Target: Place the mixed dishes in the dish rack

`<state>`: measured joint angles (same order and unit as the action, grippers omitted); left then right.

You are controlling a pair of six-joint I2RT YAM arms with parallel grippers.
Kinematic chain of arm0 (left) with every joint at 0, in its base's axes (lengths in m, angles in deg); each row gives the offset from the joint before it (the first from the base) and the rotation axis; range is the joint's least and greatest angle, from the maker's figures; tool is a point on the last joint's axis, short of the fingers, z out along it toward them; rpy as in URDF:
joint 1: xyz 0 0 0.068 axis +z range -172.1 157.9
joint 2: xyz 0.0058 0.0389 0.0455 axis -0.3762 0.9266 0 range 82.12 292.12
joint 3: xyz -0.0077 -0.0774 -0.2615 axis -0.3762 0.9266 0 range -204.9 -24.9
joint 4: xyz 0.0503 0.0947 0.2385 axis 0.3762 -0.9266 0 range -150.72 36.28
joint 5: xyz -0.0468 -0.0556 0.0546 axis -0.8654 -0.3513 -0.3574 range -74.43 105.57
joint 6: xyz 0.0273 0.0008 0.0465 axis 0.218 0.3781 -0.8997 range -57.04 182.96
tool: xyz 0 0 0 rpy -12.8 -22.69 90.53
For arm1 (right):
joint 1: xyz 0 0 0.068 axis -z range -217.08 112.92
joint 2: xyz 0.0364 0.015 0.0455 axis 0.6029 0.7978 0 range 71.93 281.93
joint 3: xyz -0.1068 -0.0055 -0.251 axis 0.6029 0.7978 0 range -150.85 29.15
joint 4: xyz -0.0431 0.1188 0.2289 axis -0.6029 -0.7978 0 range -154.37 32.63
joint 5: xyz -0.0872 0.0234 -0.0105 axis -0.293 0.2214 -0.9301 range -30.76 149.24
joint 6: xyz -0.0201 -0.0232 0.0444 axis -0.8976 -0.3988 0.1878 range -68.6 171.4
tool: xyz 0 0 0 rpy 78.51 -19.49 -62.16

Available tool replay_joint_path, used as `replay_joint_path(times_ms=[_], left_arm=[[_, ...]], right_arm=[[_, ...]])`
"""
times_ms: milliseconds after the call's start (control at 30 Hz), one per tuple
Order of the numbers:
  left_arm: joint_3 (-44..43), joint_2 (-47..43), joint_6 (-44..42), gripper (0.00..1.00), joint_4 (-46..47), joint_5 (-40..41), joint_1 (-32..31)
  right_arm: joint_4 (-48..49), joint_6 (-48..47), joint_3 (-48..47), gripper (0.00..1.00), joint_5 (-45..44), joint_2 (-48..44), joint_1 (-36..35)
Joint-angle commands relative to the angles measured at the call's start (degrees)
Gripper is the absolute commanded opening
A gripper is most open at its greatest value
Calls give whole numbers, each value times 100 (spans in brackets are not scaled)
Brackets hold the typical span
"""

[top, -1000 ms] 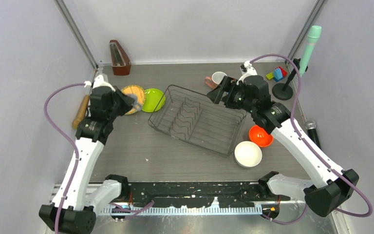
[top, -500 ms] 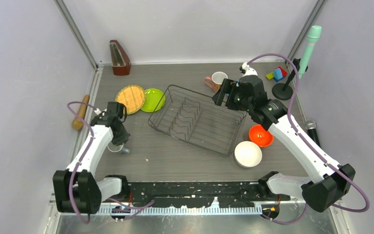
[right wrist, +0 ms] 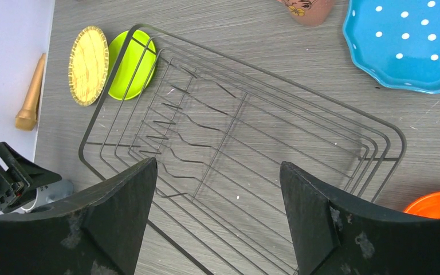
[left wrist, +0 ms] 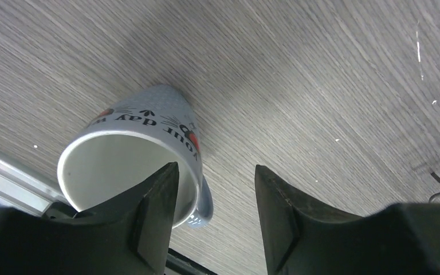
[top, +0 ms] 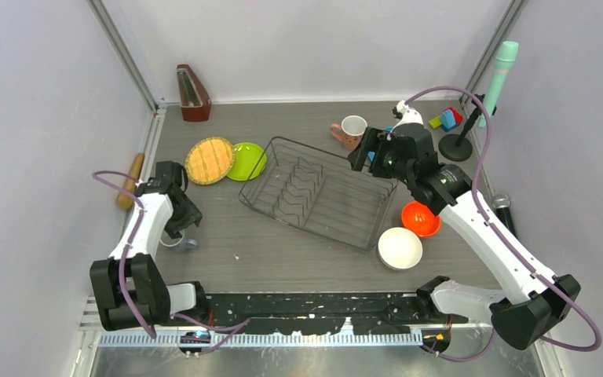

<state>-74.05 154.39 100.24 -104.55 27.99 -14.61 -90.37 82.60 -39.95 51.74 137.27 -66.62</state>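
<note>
**A:** Why are you parking the left pincer [left wrist: 215, 172] so far out from the dark wire dish rack [top: 330, 200]?

**B:** Because the small pale grey-blue cup [left wrist: 149, 123] is sitting there, on the counter [top: 283, 251] well off the rack's left end, toward the near edge. You are opening that pincer. One finger is reaching into the cup's mouth and the other is standing outside the wall with a clear gap, so you are pinching nothing yet.

**A:** And how is the cup looking?

**B:** Its white inside is facing your wrist camera, and dark lettering with red marks is running round the outside, with the handle low beside the rim. I cannot tell whether it is lying flat or only tipping.

**A:** And the right pincer [right wrist: 217, 166]?

**B:** You are hanging it over the rack's right end, wide open and carrying nothing. I'd say it is waiting its turn, since the blue dotted scalloped plate [right wrist: 412, 46] and the pink mug [top: 351, 128] are lying just beyond that end.
</note>
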Motion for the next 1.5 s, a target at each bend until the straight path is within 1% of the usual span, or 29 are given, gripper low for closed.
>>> replay_joint_path(times_ms=[0,67,200,233,300,333,400,433,467,533,567,600,633,667,767,800,867,933,1033,1167,1267,1333,1400,1467], left_arm=[[-31,-159,35,54,121,21,14],[-138,-60,21,62,6,32,16],[-313,-66,-60,73,-17,-109,16],[-353,-102,-62,74,-32,-131,16],[-520,-174,20,81,-201,27,16],[-645,-229,31,86,-365,108,9],[-915,-391,-8,91,-528,159,6],[-1020,-496,-28,96,-533,141,1],[-1122,-602,-45,99,-516,115,-12],[-1332,-766,-146,100,-448,-65,-82],[-1444,-824,-202,100,-410,-196,-143],[-1554,-876,-271,100,-372,-389,-208],[-1637,-943,-321,100,-300,-647,-257],[-1667,-1041,-333,100,-139,-959,-303],[-1263,-1521,-222,100,930,-2308,-541],[-1139,-1659,-161,99,1250,-2511,-668],[-1058,-1809,-56,99,1573,-2433,-1313],[-1109,-1784,-142,99,1630,-2197,-1844],[-1088,-1754,-272,99,1755,-2192,-2317],[-836,-1874,-355,98,2125,-2624,-2474],[-665,-2068,-580,95,2460,-3077,-2489],[-591,-2204,-692,95,2551,-3162,-2489],[-517,-2325,-812,94,2638,-3168,-2489],[-500,-2380,-905,94,2625,-3041,-2489]], right_arm=[[-36,-167,17,85,-222,-173,4],[-37,-181,8,86,-263,-167,1],[-202,-217,-125,87,-420,-61,9],[-231,-218,-179,88,-480,-41,9],[-336,-241,-261,89,-742,28,14],[-420,-238,-288,90,-1049,90,25],[-558,-98,-364,92,-1172,244,262],[-594,70,-415,92,-1041,296,670],[-614,189,-426,92,-635,401,1190],[-578,565,-417,91,-243,566,1928],[-573,790,-419,90,-247,633,2081],[-578,913,-426,90,-428,777,2320],[-586,1175,-423,90,-573,848,2409],[-590,1308,-379,89,-898,1002,2543],[-360,1856,-224,86,-1450,1417,2745],[-288,1930,-169,85,-1483,1524,2838],[-156,2176,-197,83,-1568,1901,2970],[-300,2557,-409,79,-1637,2374,3114],[-558,2728,-737,77,-1764,3095,3168],[-279,2800,-922,75,-1743,3670,3174],[-121,2664,-1063,73,-1566,4130,3180],[-12,2502,-1177,72,-1411,4370,3201],[49,2436,-1267,68,-1320,4563,3219],[71,2438,-1334,62,-1296,4708,3240]])
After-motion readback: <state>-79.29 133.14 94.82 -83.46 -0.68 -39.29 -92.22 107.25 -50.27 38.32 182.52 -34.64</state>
